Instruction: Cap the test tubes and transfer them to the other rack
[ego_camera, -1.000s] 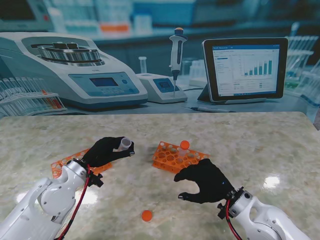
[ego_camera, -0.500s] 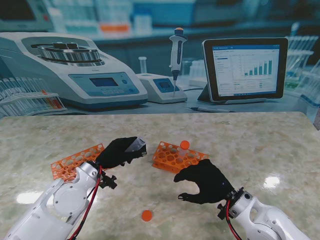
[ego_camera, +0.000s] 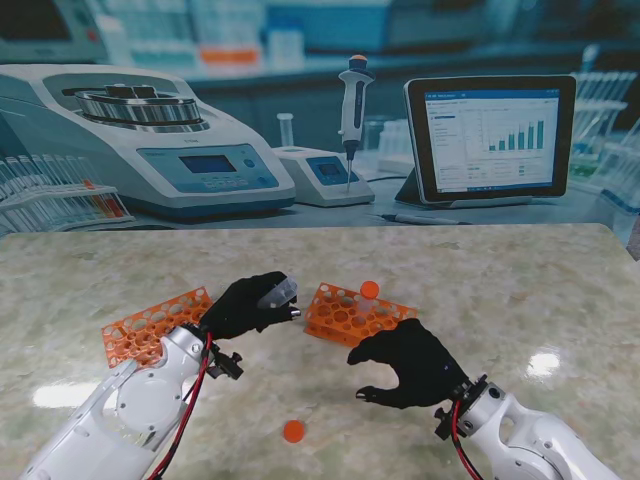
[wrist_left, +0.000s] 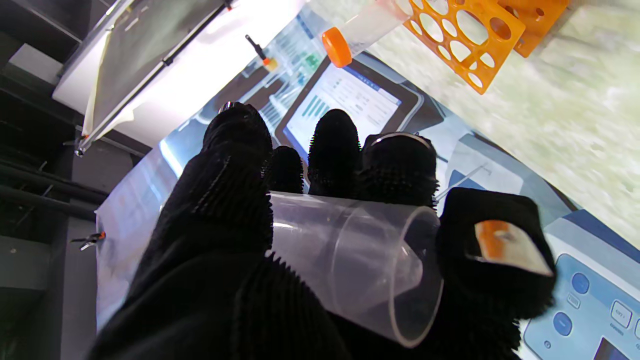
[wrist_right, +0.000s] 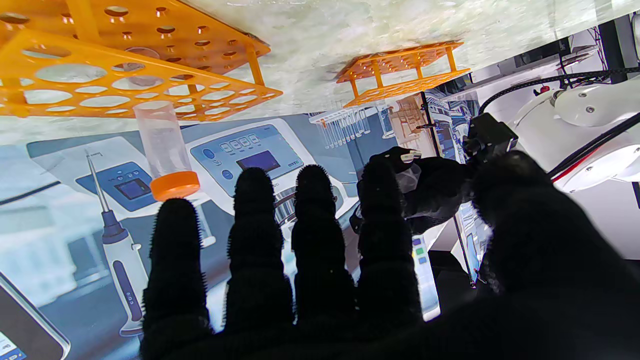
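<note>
My left hand (ego_camera: 247, 306) is shut on a clear uncapped test tube (ego_camera: 278, 293), held tilted between the two orange racks; the tube (wrist_left: 350, 255) lies across the palm with its open mouth showing. The right rack (ego_camera: 352, 313) holds one tube with an orange cap (ego_camera: 369, 289), also seen as the capped tube (wrist_right: 165, 150) and the capped tube (wrist_left: 350, 35). The left rack (ego_camera: 150, 325) lies beside my left forearm. My right hand (ego_camera: 408, 360) hovers open, palm down, nearer to me than the right rack. A loose orange cap (ego_camera: 293, 431) lies on the table between my arms.
The marble table (ego_camera: 520, 290) ends at a lab backdrop with a centrifuge (ego_camera: 150, 140), a pipette (ego_camera: 353, 110) and a tablet (ego_camera: 490, 135). The left rack (wrist_right: 400, 75) shows past my right fingers.
My left hand has carried the clear tube to the right, from over the left rack to close beside the right rack, tilting it more. The right hand has stayed still.
</note>
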